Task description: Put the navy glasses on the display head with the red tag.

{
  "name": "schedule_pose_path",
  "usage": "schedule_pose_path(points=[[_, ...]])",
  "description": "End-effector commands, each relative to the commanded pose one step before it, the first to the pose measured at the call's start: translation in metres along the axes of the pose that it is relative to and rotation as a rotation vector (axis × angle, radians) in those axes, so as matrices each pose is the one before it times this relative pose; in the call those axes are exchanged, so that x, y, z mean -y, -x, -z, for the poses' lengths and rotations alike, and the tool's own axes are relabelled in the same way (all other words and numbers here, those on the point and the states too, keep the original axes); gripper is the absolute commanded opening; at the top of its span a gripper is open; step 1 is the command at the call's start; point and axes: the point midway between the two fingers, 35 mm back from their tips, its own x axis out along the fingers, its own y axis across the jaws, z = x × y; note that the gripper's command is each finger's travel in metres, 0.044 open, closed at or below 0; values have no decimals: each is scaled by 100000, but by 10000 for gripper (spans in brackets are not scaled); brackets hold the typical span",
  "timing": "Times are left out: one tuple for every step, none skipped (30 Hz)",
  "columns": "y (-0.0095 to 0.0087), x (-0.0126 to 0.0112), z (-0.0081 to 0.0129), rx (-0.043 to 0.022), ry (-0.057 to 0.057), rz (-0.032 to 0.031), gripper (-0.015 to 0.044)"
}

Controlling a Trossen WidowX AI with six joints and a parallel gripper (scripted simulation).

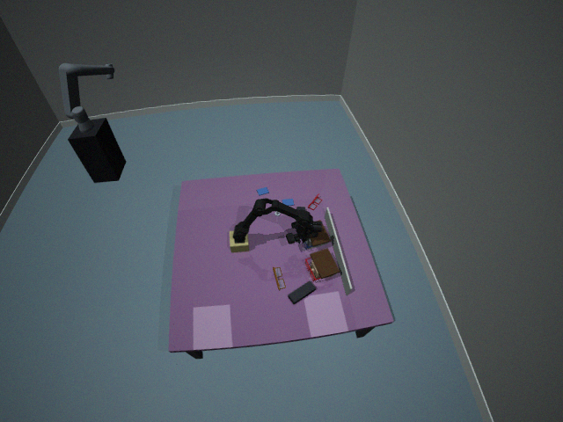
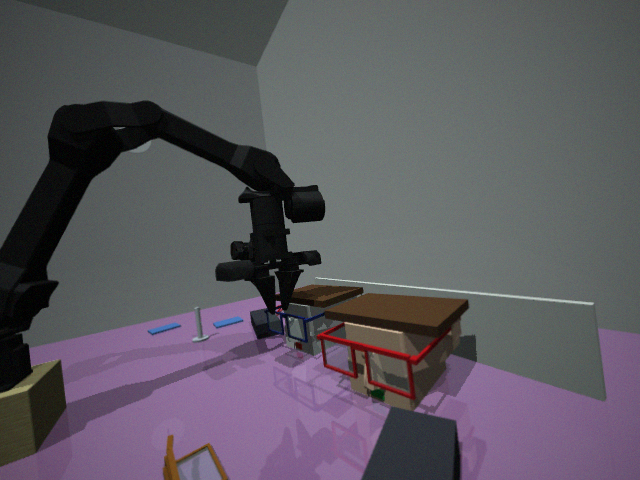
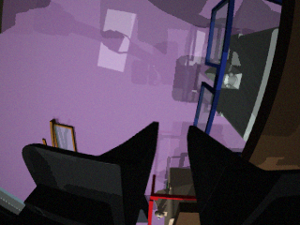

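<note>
We see purple worktop (image 2: 155,392). Head with red tag (image 2: 310,330) stands behind red-glasses head (image 2: 398,356). Navy glasses (image 2: 295,327) sit on tagged head's face. Claw (image 2: 279,302) just above them, part-open, gripping nothing.
</note>
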Motion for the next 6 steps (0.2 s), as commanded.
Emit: schedule_pose_path(points=[[115, -802, 75, -431, 469, 90, 107], [173, -342, 8, -2, 0, -34, 107], [193, -392, 5, -2, 0, -39, 107], [229, -484, 0, -2, 1, -48, 107], [207, -455, -5, -1, 1, -45, 107], [75, -169, -3, 0, 0, -17, 107]])
